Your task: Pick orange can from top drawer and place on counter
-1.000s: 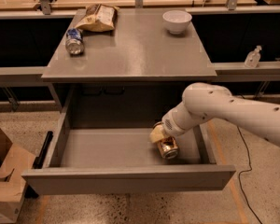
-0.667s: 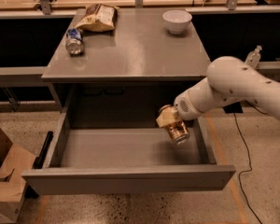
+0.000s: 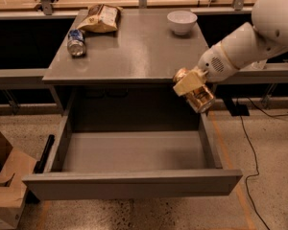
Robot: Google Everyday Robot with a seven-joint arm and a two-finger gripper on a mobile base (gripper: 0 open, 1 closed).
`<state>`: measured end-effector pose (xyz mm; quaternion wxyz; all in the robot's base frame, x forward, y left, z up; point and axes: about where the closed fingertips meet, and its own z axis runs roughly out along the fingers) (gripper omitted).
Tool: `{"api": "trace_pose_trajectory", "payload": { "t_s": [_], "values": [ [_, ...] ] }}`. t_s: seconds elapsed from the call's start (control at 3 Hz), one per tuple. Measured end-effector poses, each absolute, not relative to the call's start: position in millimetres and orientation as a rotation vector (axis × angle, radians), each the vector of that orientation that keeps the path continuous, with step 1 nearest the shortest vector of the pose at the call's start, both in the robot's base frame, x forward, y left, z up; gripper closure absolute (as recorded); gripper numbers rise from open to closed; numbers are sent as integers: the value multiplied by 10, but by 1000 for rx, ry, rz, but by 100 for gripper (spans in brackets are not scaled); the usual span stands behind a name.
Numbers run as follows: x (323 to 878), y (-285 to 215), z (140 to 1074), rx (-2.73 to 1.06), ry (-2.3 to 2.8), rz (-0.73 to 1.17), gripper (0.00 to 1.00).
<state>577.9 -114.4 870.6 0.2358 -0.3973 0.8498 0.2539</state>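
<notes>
the gripper [image 3: 191, 84] pinches the orange can [image 3: 201, 99], tilted in the air just beside the bench's [image 3: 134, 51] front right corner, above the right wall of the open top drawer [image 3: 134, 150]. on the bench lie a white bowl [image 3: 182, 21], a blue can [image 3: 76, 42] and a snack bag [image 3: 101, 18].

Overhead light is laying a pale sheen on the counter [image 3: 134, 51] — the top drawer's [image 3: 134, 183] back is lying in shadow. Just off the counter's front corner, the gripper [image 3: 192, 85] is clasping the orange can [image 3: 203, 101] (highlights glinting).

Hand [image 3: 191, 86] holds orange can [image 3: 202, 99] tilted above top drawer [image 3: 134, 151].
</notes>
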Motion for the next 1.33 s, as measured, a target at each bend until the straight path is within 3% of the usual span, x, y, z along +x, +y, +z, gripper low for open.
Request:
{"api": "trace_pose_trajectory", "payload": {
  "t_s": [0.67,1.33],
  "values": [
    [5763,-1180,8913,-1092,2293,712,100],
    [6216,-1109,9346,-1056,2158,618,100]
  ]
}}
